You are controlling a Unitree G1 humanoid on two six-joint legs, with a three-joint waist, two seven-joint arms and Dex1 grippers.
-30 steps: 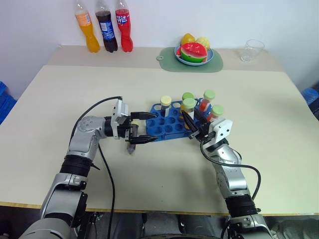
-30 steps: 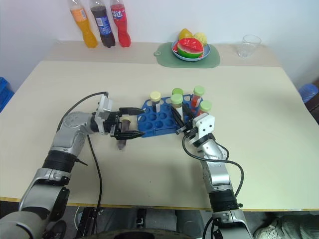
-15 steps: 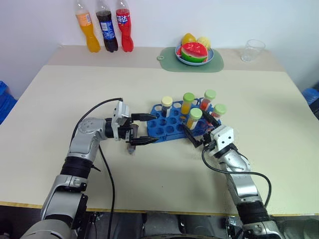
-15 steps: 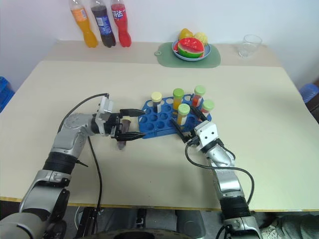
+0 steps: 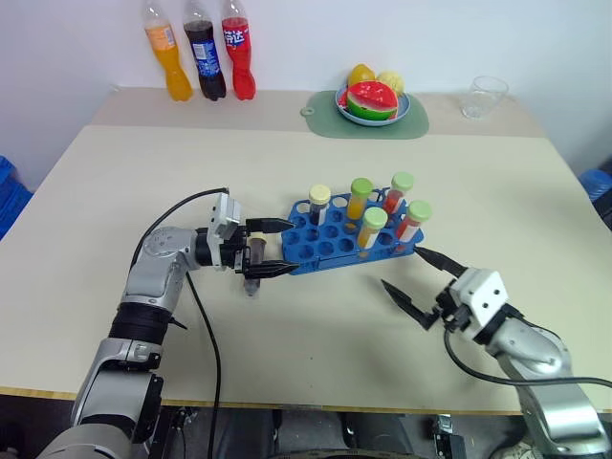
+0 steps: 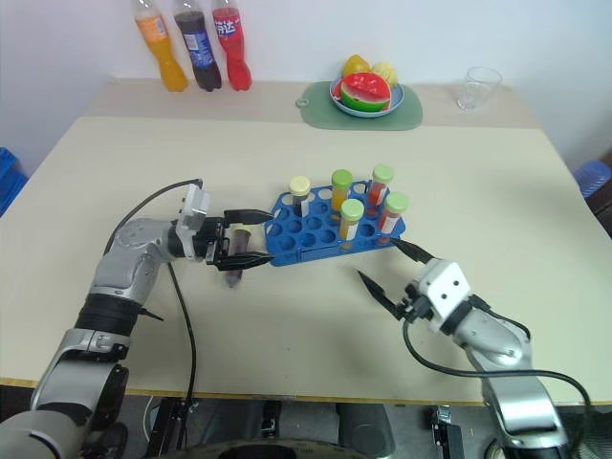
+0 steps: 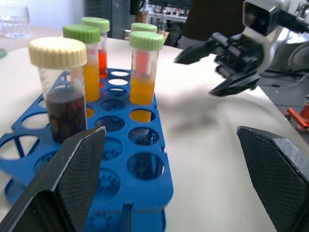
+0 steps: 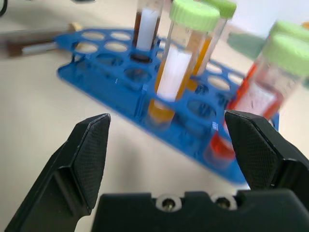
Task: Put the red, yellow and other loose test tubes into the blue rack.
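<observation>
Tubes come first: one dark loose tube lies flat on the table just beside the left end of the blue rack, partly hidden beneath the left gripper's fingers. It looks light, stiff and smooth-walled, probably plastic, so it should roll readily and slip if pinched near an end; my judgement is that the best hold is across the middle of the barrel, below the cap, with a gentle squeeze. It has a pale cap on.

Five capped tubes stand upright in the rack: a cream-capped dark one nearest the left end, then green-capped ones holding orange and red liquid further along. Most near-side holes are empty.

Left gripper points level toward the rack's left end, jaws spread wide above the lying tube, not clamped on it. Right gripper hangs near the rack's right front corner, apart from it, fingers wide apart and holding nothing.

Beyond the rack, the pale table is matte and flat. Well behind the rack sit a green mat with a fruit plate, a clear glass and three soda bottles against a white wall.
</observation>
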